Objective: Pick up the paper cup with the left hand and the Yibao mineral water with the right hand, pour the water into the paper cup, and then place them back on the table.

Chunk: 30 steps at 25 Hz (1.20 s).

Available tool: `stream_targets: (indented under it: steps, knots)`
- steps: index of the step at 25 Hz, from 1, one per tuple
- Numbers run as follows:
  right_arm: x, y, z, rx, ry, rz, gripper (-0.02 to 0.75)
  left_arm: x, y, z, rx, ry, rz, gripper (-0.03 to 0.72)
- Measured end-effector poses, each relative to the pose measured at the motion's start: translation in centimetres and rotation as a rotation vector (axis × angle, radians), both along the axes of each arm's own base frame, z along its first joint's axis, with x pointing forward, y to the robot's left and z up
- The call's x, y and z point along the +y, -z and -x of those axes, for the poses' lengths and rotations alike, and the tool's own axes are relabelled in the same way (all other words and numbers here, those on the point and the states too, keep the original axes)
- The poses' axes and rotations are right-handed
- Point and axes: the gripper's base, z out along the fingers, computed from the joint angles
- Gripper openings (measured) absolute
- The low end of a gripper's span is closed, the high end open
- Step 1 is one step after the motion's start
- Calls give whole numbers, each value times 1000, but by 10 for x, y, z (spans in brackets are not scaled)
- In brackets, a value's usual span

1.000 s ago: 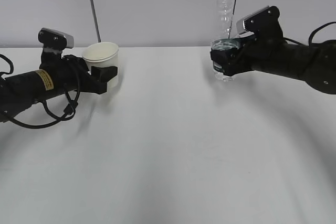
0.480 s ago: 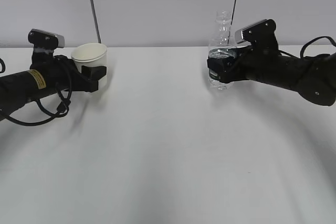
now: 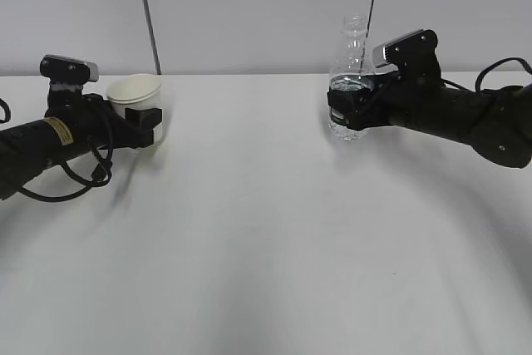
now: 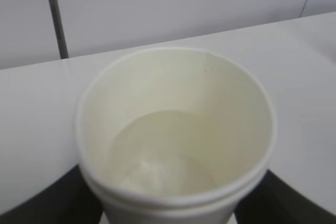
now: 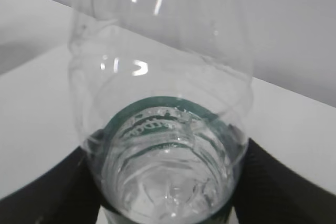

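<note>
The left claw (image 3: 143,125) was clenched on the paper cup (image 3: 138,101), its black jaws flanking the cup's lower wall while the rolled rim stood clear above them; the left wrist view looked at a slant into the cup (image 4: 176,135), where a pale pool of water seemed to lie in the bottom. The cup sat upright at the far left of the counter (image 3: 266,230), low enough that it looked to be on or just above the surface, though contact could not be told. The right claw (image 3: 345,110) was closed around the Yibao mineral water (image 3: 349,81) at its dark green label, with the capless neck rising upright above the jaws; the right wrist view showed water inside the ribbed bottle (image 5: 163,129) about level with the label. The bottle's base hung close to the counter, apparently touching or nearly so. Outward from each claw, the left hand (image 3: 50,135) stretched back to the left edge with its yellow sticker showing, and the right hand (image 3: 449,118) ran off to the right. The two vessels stood well apart, each nearer its own arm, both with long axes vertical and a broad bare stretch of counter between them. Judging by that, the pour looked finished and the placing back nearly done; the coming move would turn on each vessel sitting squarely on the counter, so that the jaws could part sideways without tipping it.
</note>
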Motion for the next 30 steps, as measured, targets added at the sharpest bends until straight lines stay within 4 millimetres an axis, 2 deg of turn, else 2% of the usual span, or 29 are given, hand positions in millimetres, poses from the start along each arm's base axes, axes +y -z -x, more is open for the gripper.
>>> stream_targets:
  steps: [7,13,23,30]
  knots:
    - [0,0,0,-2,0,-6,489,1,0,-1,-7,-20,21,426]
    - [0,1,0,0,0,-7,489,1,13,0,19,-20,23,426]
    - [0,1,0,0,3,-9,489,-1,22,0,-11,-2,54,426]
    - [0,1,0,0,3,-9,489,-1,22,0,-16,0,56,428]
